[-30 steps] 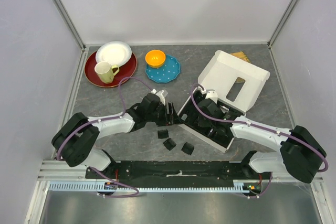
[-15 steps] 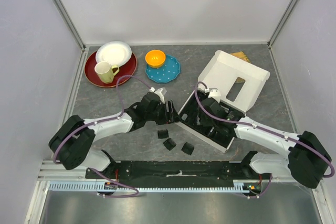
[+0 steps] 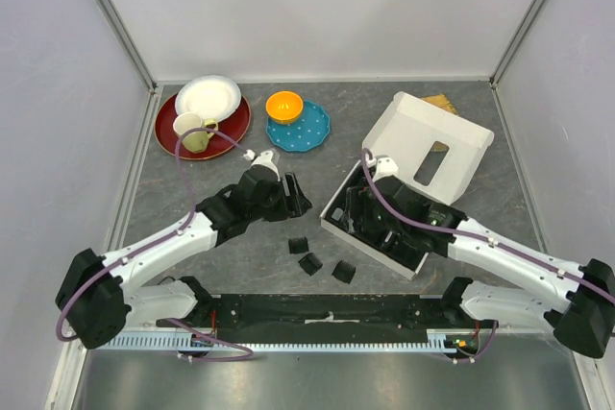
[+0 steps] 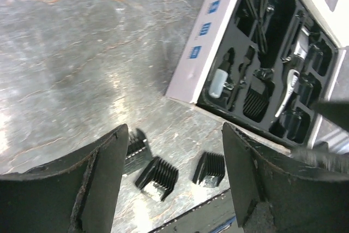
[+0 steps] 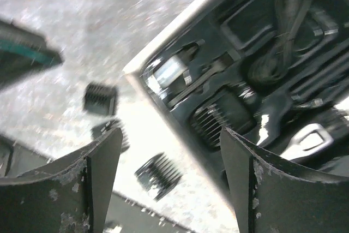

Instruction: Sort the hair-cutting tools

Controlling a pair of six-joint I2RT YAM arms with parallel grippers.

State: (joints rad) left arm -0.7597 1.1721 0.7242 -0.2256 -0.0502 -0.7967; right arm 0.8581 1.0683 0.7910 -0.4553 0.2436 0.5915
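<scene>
Three black comb attachments (image 3: 310, 263) lie loose on the grey table, just left of the white box (image 3: 333, 210). They also show in the left wrist view (image 4: 158, 175) and the right wrist view (image 5: 158, 174). The box's black tray holds the silver-and-black clipper (image 4: 292, 80), a coiled cord (image 4: 259, 4) and another comb (image 4: 255, 99). My left gripper (image 3: 291, 197) hovers open above the table, left of the box, with nothing between its jaws (image 4: 174, 132). Over the tray's near-left part, my right gripper (image 3: 373, 220) is open and empty too (image 5: 172, 135).
At the back left stands a red plate (image 3: 173, 136) bearing a white plate (image 3: 209, 98) and a yellow mug (image 3: 192, 132). A teal dotted plate (image 3: 307, 130) carries an orange bowl (image 3: 284, 106). The box lid (image 3: 423, 141) leans open at the back right. A black rail (image 3: 327, 309) runs along the near edge.
My right gripper has opened its jaws over the tray. The left arm has drawn back from the box's left edge, up and to the left.
</scene>
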